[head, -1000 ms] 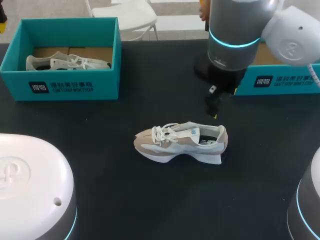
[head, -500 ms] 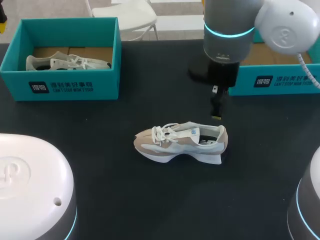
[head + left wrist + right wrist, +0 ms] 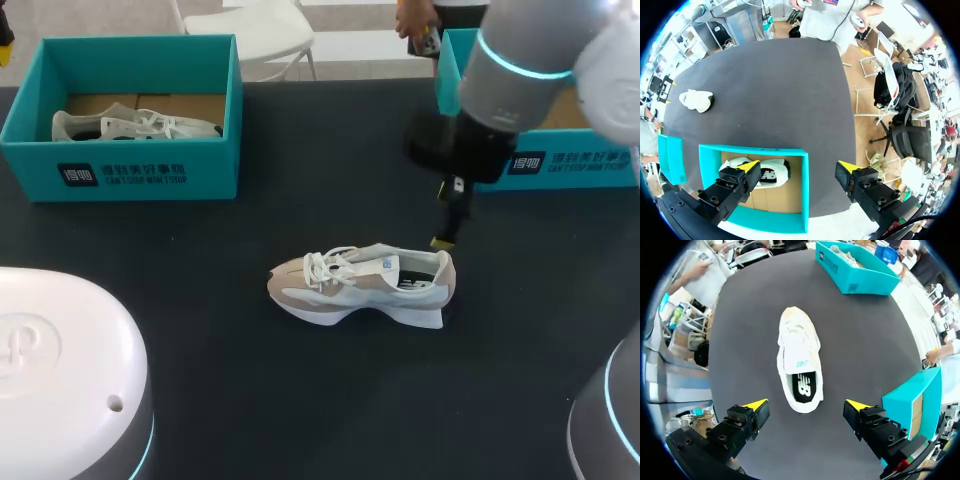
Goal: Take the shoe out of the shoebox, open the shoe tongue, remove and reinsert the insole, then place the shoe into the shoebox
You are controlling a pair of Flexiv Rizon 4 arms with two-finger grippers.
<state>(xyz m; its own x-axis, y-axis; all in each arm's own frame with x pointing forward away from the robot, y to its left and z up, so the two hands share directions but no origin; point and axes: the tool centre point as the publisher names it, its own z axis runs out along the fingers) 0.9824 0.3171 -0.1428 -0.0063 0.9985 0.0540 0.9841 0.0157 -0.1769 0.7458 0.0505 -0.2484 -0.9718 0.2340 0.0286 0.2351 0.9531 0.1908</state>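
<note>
A white and beige shoe (image 3: 360, 285) lies on its sole in the middle of the black table, toe to the left. Its dark insole (image 3: 802, 387) shows through the opening. My right gripper (image 3: 443, 240) hangs just above and behind the heel, open, with nothing between its fingers; in the right wrist view this gripper (image 3: 806, 405) straddles the heel end from above. The left gripper (image 3: 799, 172) is open high over a teal shoebox (image 3: 755, 150) that holds a second shoe (image 3: 762, 172).
The teal shoebox (image 3: 130, 170) stands at the far left with a pale shoe (image 3: 135, 125) inside. Another teal box (image 3: 560, 160) sits at the far right, partly behind my right arm. White arm bases fill both near corners.
My right arm has swung to the right and turned; its fingertips have shifted slightly right and stay near the shoe's heel. The shoe and the left gripper have not moved.
</note>
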